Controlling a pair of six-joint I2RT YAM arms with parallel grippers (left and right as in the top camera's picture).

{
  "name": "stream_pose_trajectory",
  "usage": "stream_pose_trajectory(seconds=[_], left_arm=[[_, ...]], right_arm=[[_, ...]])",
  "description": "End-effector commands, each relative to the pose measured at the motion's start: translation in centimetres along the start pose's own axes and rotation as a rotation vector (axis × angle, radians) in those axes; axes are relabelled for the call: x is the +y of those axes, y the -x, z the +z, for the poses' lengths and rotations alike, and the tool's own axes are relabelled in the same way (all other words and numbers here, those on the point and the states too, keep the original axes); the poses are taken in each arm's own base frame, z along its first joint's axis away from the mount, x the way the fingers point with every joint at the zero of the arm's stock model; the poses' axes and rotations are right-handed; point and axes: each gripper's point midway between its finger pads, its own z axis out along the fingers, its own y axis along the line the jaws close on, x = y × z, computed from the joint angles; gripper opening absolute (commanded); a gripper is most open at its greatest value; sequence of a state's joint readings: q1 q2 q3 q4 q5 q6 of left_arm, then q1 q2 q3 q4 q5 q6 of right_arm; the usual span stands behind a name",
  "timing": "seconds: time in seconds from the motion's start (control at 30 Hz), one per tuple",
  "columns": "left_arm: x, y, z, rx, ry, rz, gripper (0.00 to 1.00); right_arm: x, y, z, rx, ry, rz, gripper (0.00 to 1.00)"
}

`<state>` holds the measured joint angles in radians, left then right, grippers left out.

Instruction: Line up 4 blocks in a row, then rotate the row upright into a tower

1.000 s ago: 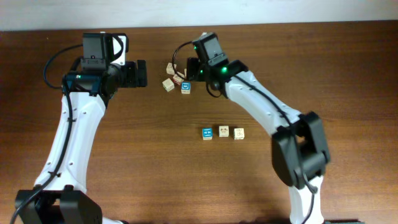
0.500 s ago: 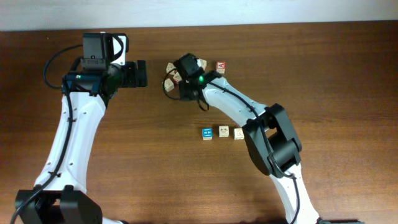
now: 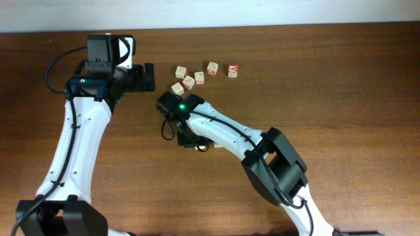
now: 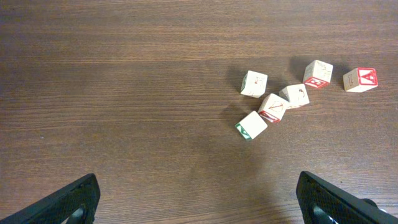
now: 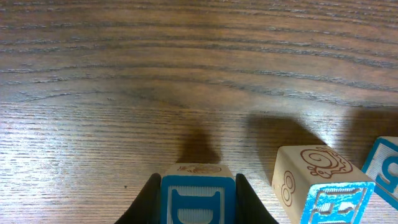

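Observation:
In the right wrist view my right gripper (image 5: 198,194) is shut on a blue-faced block (image 5: 198,204) with a cream top, low over the table. Just to its right stands a second block (image 5: 314,180), cream with a snail drawing and a blue front face. A third blue-faced block (image 5: 387,167) is cut off by the frame's right edge. In the overhead view the right gripper (image 3: 189,136) sits at the table's middle, and its arm hides these blocks. My left gripper (image 3: 149,77) hangs open at the back left, with nothing between its fingers (image 4: 78,199).
A loose cluster of cream cubes with reddish edging (image 3: 188,81) lies at the back centre, also visible in the left wrist view (image 4: 273,107). A red-faced cube (image 3: 232,70) sits at the cluster's right end (image 4: 360,79). The right arm (image 3: 230,134) stretches diagonally across the table's middle.
The right arm swung from the back cluster down to the table's middle while its jaws closed on a blue-faced block. That block is gone from the cluster. The left arm has not moved.

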<state>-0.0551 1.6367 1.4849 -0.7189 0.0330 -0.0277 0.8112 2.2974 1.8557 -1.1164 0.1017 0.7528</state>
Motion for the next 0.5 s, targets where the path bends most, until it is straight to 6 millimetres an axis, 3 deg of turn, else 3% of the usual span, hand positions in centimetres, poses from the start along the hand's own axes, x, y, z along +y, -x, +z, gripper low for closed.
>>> stream_pose_trajectory(seconds=[0.0,0.03,0.1,0.17,0.2,0.27,0.33,0.4,0.47], left_arm=[[0.0,0.5,-0.4,-0.014,0.0,-0.01,0.99],[0.0,0.5,-0.4,-0.014,0.0,-0.01,0.99],[0.0,0.5,-0.4,-0.014,0.0,-0.01,0.99],[0.0,0.5,-0.4,-0.014,0.0,-0.01,0.99],[0.0,0.5,-0.4,-0.014,0.0,-0.01,0.99],[0.0,0.5,-0.4,-0.014,0.0,-0.01,0.99],[0.0,0.5,-0.4,-0.014,0.0,-0.01,0.99],[0.0,0.5,-0.4,-0.014,0.0,-0.01,0.99],[0.0,0.5,-0.4,-0.014,0.0,-0.01,0.99]], right_arm=[[-1.0,0.0,0.5,-0.004,-0.035,0.019,0.19],[-1.1,0.2,0.5,-0.013,-0.045,0.019,0.35],[-1.3,0.3,0.5,-0.008,-0.04,0.023,0.38],[-1.1,0.6,0.2,-0.003,-0.019,0.005,0.47],[-0.4,1.6,-0.8,-0.034,0.008,-0.042,0.47],[1.5,3.6,-5.3,-0.096,0.085,-0.145,0.47],[3.9,0.9,-5.5,0.014,0.215,-0.239,0.41],[5.4,-1.5,-3.5,0.033,0.202,-0.293,0.38],[4.9,-2.8,-1.4,0.065,0.179,-0.301,0.38]])
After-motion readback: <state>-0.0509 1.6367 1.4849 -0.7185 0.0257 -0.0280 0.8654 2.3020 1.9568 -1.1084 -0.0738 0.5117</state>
